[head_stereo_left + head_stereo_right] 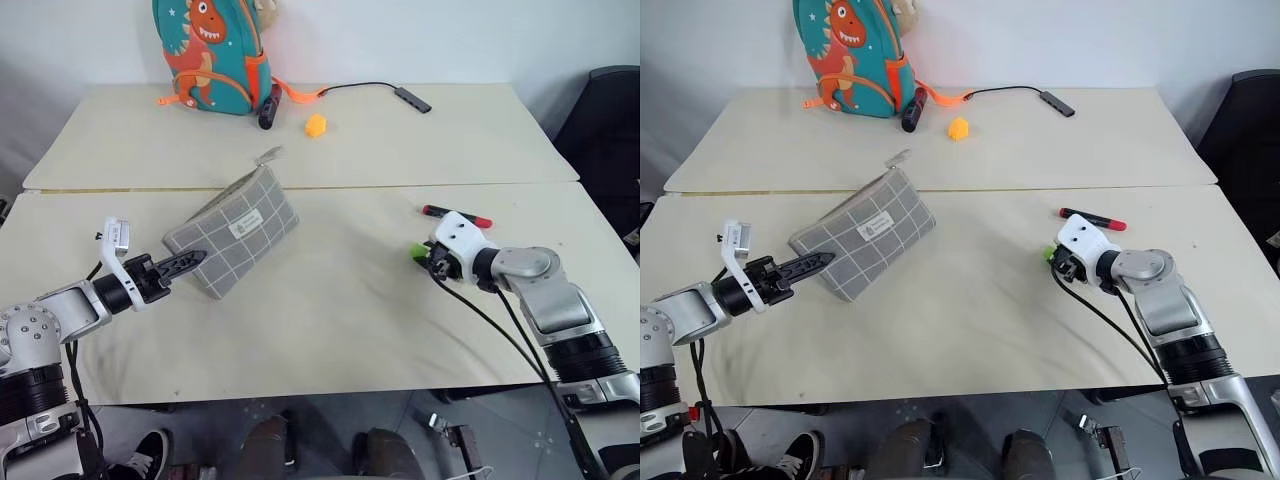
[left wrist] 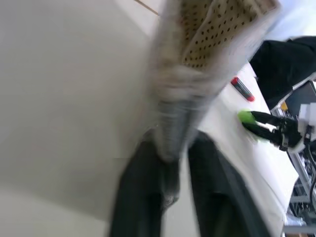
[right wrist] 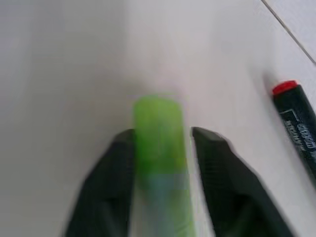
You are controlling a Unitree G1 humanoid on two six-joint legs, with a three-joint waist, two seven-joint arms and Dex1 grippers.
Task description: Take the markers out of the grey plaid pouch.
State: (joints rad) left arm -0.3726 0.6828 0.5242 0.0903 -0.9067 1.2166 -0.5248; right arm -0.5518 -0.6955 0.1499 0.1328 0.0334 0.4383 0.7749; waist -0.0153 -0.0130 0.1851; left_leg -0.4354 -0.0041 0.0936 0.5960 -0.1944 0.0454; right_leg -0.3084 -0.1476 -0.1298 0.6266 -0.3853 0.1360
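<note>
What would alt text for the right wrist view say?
A light green marker lies between the right gripper's two black fingers, with a gap on one side, over a pale table. A dark marker's red tip shows nearby.

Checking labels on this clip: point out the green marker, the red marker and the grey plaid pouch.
green marker (image 3: pixel 159 129), right wrist view, upper barrel.
red marker (image 1: pixel 1095 218), right eye view, mid-barrel.
grey plaid pouch (image 1: pixel 232 238), left eye view, side panel.

The grey plaid pouch (image 1: pixel 233 231) is matt woven cloth with a dotted tan fabric lining and a small white label. The green marker (image 3: pixel 159 148) is smooth plastic, as is the glossy red marker (image 1: pixel 456 215). The 2 tables (image 1: pixel 330 330) have a matt, cream, smooth top. The backpack (image 1: pixel 210 50) is printed cloth.
</note>
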